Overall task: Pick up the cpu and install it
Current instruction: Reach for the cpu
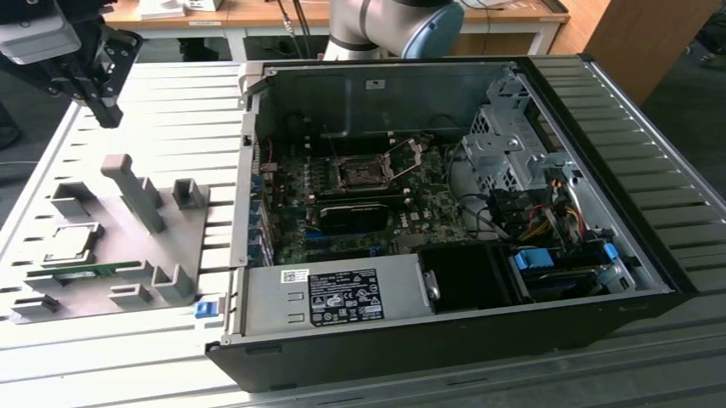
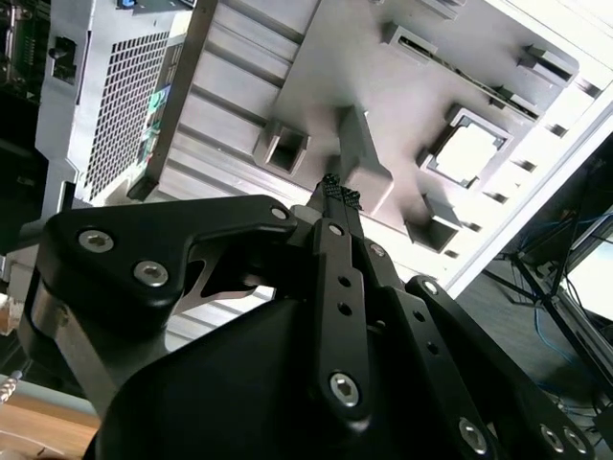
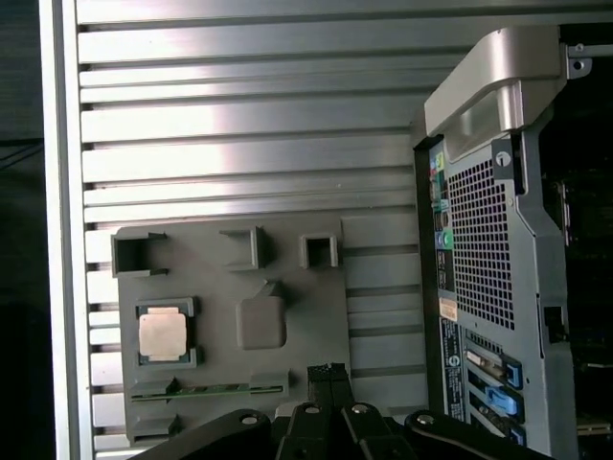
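Black gripper, clenched on nothing, hangs near the grey fixture tray; its small silvery square cpu looks light, rigid, delicate, best pinched by opposite edges.

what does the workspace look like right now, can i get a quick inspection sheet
surface: ribbed metal table, bearing a grey fixture plate and an open computer case
job's things: cpu lying in a recess of the fixture plate, apart from the gripper; motherboard socket inside the case
clutter: green circuit strip on the plate beside the cpu
grippers: gripper above the fixture plate, fingers together, holding nothing
cables: coloured wires inside the case
surroundings: wooden desk beyond the table
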